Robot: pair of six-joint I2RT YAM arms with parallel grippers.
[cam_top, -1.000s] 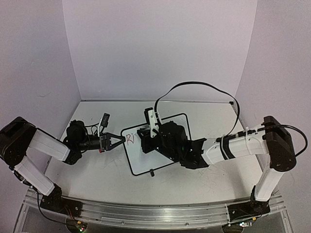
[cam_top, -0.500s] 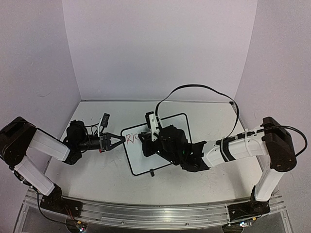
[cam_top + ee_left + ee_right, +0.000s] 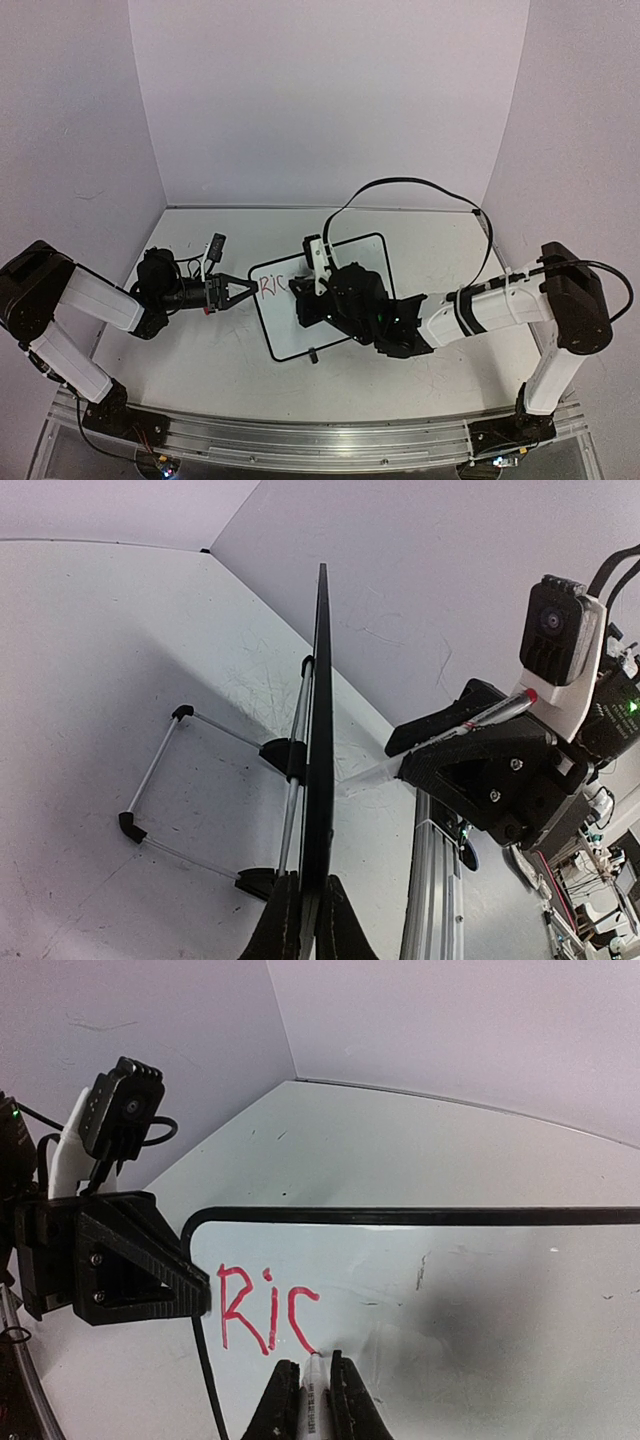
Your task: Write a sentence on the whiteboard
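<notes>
Small black-framed whiteboard (image 3: 292,322) sits mid white bench (image 3: 200,360), left gripper (image 3: 305,905) clamped on its left edge. Right gripper (image 3: 312,1372) pinches white-barrelled red marker (image 3: 316,1402). Red handwritten sentence (image 3: 265,1310) has grown from "Ri" to "Ric", so it is barely begun.

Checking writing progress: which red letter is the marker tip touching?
The third letter, the open curve rightmost of the three: the marker tip meets its lower end, while R and i stand clear to its left.

Sentence (image 3: 268,1310) one letter longer.
</notes>
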